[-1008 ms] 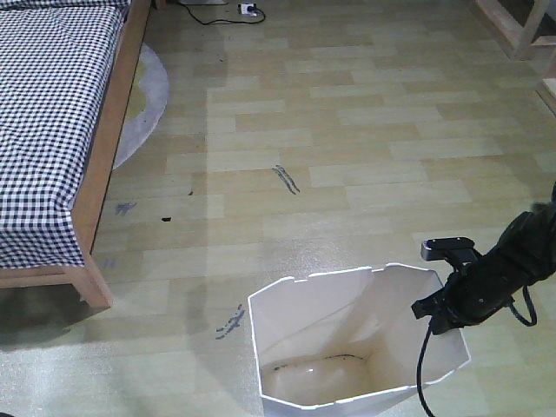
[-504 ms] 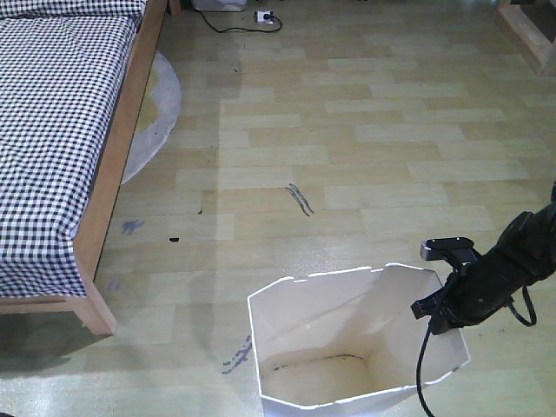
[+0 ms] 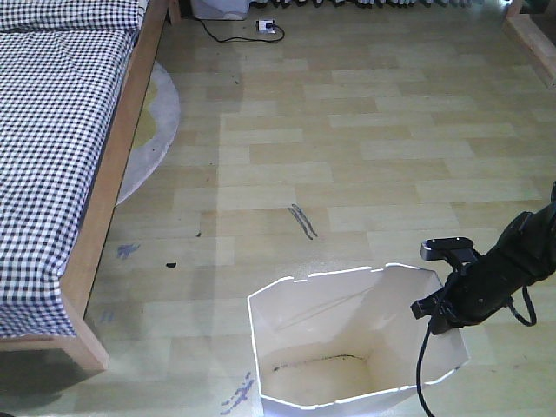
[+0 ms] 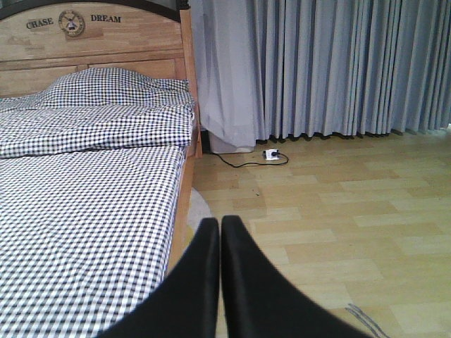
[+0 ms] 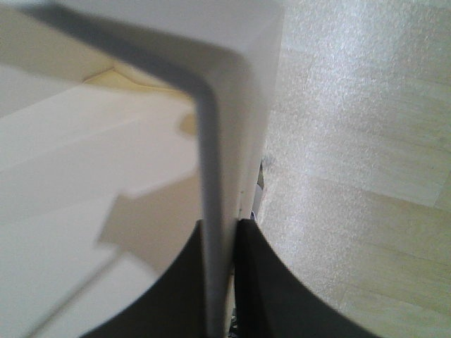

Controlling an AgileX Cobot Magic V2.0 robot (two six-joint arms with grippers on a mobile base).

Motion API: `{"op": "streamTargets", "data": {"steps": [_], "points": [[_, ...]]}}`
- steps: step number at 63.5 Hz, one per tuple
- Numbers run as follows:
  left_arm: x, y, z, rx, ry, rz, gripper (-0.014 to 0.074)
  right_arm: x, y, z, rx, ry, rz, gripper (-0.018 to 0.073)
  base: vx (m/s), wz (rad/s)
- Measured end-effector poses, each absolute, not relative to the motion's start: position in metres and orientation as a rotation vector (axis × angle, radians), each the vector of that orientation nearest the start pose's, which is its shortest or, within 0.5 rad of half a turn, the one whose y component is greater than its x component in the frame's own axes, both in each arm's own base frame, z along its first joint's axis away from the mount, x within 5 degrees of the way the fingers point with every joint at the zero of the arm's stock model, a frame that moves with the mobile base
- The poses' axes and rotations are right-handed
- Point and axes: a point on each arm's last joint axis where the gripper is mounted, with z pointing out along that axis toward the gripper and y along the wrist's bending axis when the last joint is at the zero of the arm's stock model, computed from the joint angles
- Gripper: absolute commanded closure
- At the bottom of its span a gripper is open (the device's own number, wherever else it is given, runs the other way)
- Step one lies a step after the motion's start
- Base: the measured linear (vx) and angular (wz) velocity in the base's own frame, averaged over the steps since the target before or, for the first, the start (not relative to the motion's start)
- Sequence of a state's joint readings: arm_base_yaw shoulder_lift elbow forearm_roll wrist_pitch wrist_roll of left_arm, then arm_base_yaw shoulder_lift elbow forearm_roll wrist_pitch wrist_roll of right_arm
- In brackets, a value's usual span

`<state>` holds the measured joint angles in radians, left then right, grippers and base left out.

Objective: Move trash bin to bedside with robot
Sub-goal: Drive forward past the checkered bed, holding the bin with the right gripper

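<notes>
- The trash bin (image 3: 304, 326) and the right gripper (image 3: 440, 314) sit in the same spot in the front view as in the two earlier pictures. Everything around them has slid down the picture: the dark scuff (image 3: 303, 221) on the wooden floor (image 3: 391, 156), the bed's corner post (image 3: 87, 347) and the power strip (image 3: 266, 26).
- A strip of curtain hem now shows along the top edge of the front view.
- The bin is held up by the right gripper at the bottom middle of the front view, well apart from the bed frame (image 3: 113, 200), which is at the left.
- The right wrist view shows what the front view cannot. The two black fingers are clamped on the bin's thin rim wall, one inside and one outside.
- The left gripper (image 4: 220, 227) appears only in its own wrist view, with its fingers pressed together and nothing between them.
- That view also shows the checked bedding (image 4: 91, 211), a pillow (image 4: 106, 84), the headboard (image 4: 91, 35) lettered "CHASE DREAM", and grey curtains (image 4: 338, 63).
- A pale round rug (image 3: 156, 122) pokes out from under the bed.
</notes>
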<state>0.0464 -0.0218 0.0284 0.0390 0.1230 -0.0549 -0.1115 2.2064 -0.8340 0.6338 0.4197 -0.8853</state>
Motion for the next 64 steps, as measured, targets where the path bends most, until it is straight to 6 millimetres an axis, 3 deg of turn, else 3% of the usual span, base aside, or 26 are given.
{"op": "streamTargets", "data": {"steps": [64], "points": [[0.0558,0.0030,0.1936,-0.054,1.612,0.027,0.0603,0.2858,-0.0098,0.0048,-0.274,3.114,0.394,0.0566,0.24,-0.06]]}}
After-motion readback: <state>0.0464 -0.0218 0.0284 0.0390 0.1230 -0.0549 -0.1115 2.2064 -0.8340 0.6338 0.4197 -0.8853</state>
